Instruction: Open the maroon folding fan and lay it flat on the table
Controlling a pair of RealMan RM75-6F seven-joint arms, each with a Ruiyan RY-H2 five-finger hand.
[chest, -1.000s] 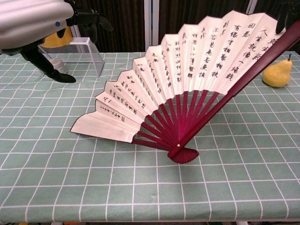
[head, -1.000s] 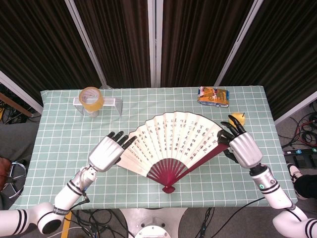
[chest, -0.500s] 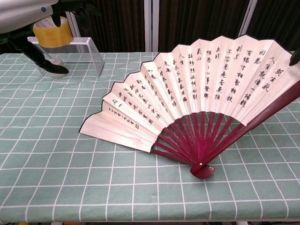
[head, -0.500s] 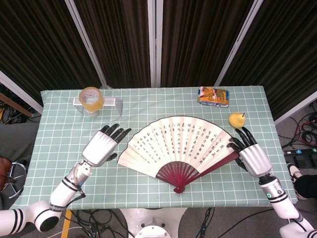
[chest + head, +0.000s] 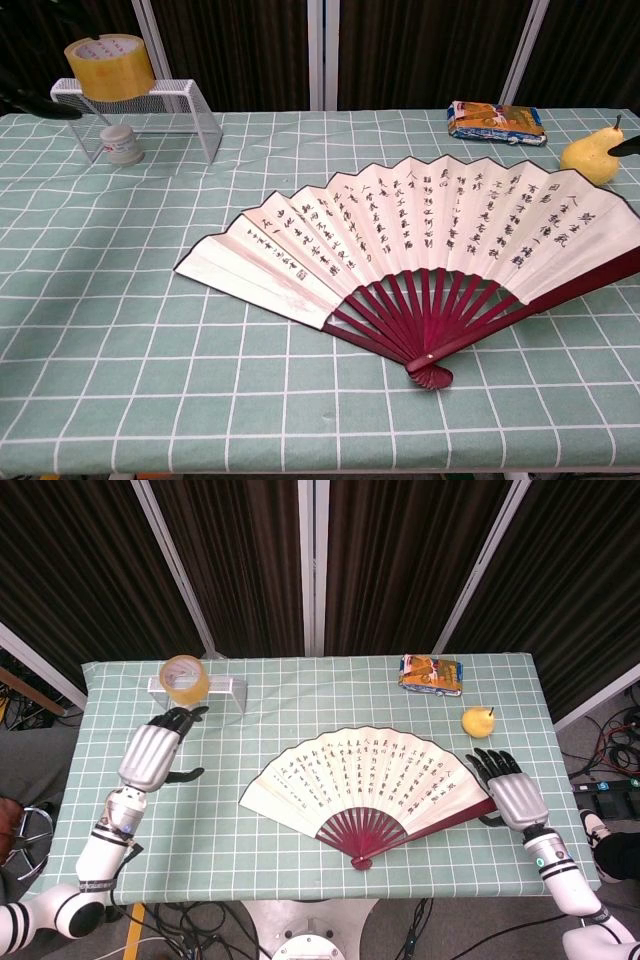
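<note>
Maroon folding fan spread open, laid flat on the counter, right hand beside its edge, fingers apart, left hand well apart, fingers apart, tape roll placed on white wire rack

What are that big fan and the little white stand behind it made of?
The fan has a leaf that looks like matte cream paper, pleated and printed with dark characters; its maroon ribs look like lacquered wood or bamboo, though plastic is possible. The white stand looks like painted metal wire mesh, see-through, with a yellowish tape roll on top.
</note>
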